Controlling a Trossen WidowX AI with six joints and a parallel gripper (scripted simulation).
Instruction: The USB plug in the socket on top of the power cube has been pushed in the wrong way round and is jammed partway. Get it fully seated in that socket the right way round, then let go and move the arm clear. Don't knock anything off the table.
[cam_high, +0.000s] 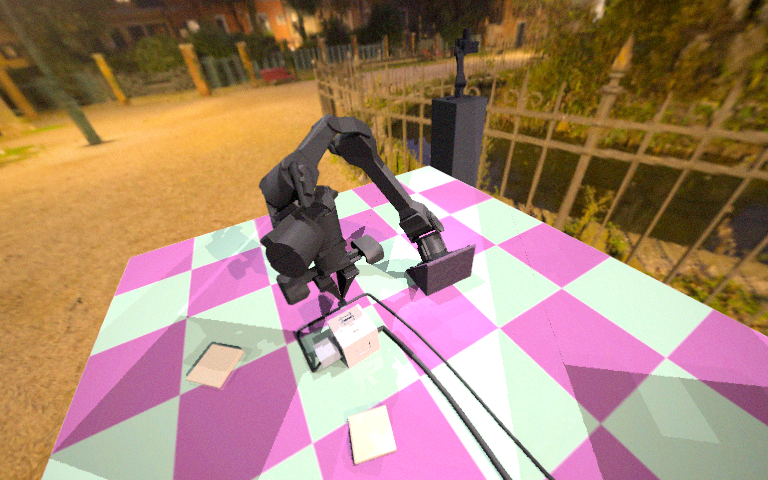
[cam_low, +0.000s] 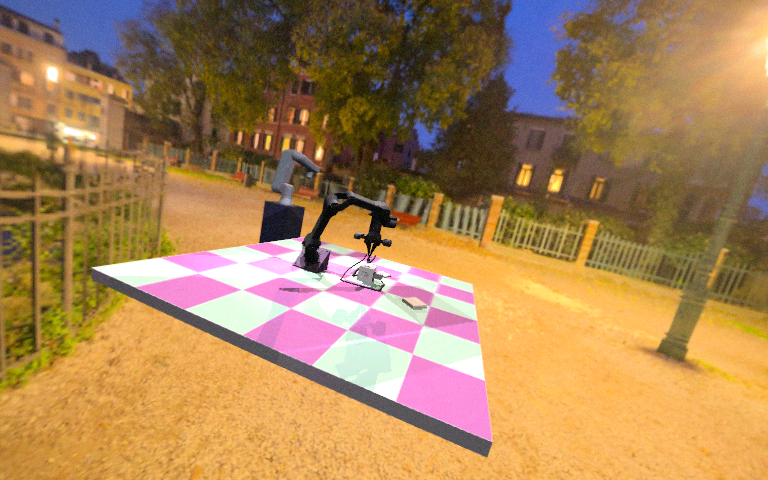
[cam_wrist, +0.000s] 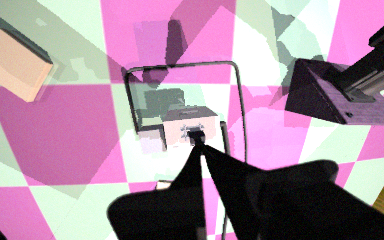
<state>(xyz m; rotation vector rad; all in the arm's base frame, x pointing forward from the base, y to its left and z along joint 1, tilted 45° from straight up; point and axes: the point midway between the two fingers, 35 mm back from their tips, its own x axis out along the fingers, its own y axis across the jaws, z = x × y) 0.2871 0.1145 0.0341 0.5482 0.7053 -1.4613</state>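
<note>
The power cube (cam_high: 360, 343) (cam_low: 365, 274) (cam_wrist: 175, 138) stands upright on the checkered table, a pale pinkish block with dark socket marks on top. My gripper (cam_high: 342, 296) (cam_low: 369, 254) (cam_wrist: 200, 149) points down over the cube and is shut on the USB plug. The plug (cam_wrist: 196, 136) is a small dark block at the fingertips, over the cube's top in the wrist view. In the top view the top marks show uncovered in front of the fingertips, and the plug looks to be out of the socket. The exact gap and which way round the plug faces cannot be told.
A pale block (cam_high: 326, 352) (cam_wrist: 151, 142) sits against the cube's side. A black cable (cam_high: 453, 370) (cam_wrist: 182, 64) loops around the cube. Flat pale tiles (cam_high: 215, 365) (cam_high: 372, 434) (cam_low: 414, 303) lie on the table. The arm's dark base (cam_high: 447, 271) (cam_wrist: 320, 95) is nearby.
</note>
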